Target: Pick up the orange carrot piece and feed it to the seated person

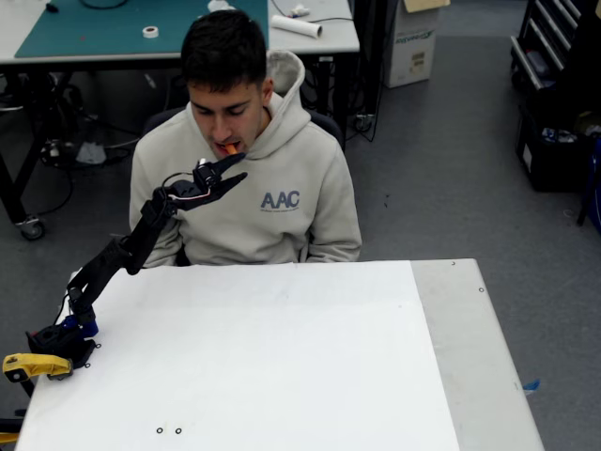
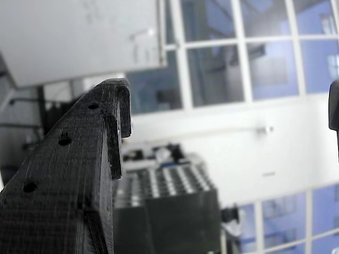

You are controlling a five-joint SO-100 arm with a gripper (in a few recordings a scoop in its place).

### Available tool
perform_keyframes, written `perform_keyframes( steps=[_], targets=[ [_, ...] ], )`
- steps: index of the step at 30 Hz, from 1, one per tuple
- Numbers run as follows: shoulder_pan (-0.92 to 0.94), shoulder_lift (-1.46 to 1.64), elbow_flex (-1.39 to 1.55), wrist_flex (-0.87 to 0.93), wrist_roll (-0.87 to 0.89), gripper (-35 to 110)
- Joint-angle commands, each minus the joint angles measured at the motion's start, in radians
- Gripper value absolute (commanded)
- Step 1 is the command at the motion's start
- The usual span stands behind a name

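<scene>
The seated person (image 1: 282, 202) sits behind the white table (image 1: 282, 357) in a beige hoodie, head bent forward. The orange carrot piece (image 1: 229, 147) is between his lips, its end sticking out. My black gripper (image 1: 235, 168) hovers just below and in front of his mouth, open, its fingers apart and holding nothing. One finger (image 1: 228, 162) points up toward the carrot without clearly touching it. In the wrist view the gripper (image 2: 228, 119) shows a wide gap between the left finger (image 2: 100, 159) and the right fingertip (image 2: 334, 111), with windows and a ceiling behind.
My arm rises from its base (image 1: 61, 338) at the table's left edge, next to a yellow clamp handle (image 1: 33, 365). Behind the person stands a bench with a teal mat (image 1: 113, 28), a tape roll (image 1: 150, 31) and a white tube (image 1: 296, 25). A cardboard box (image 1: 413, 42) stands on the floor.
</scene>
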Motion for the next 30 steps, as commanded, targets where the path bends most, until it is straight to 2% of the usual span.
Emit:
perform_keyframes(
  steps=[1,9,12,20,30],
  targets=[
    [0.009,0.137,-0.081,0.002,-0.012,27],
    [-0.003,0.137,-0.072,0.003,0.0,-5],
    [-0.003,0.146,-0.051,0.003,0.0,0],
    [0.002,0.27,0.193,0.003,0.015,-3],
    [-0.003,0.655,0.709,-0.008,0.373,-3]
  ],
)
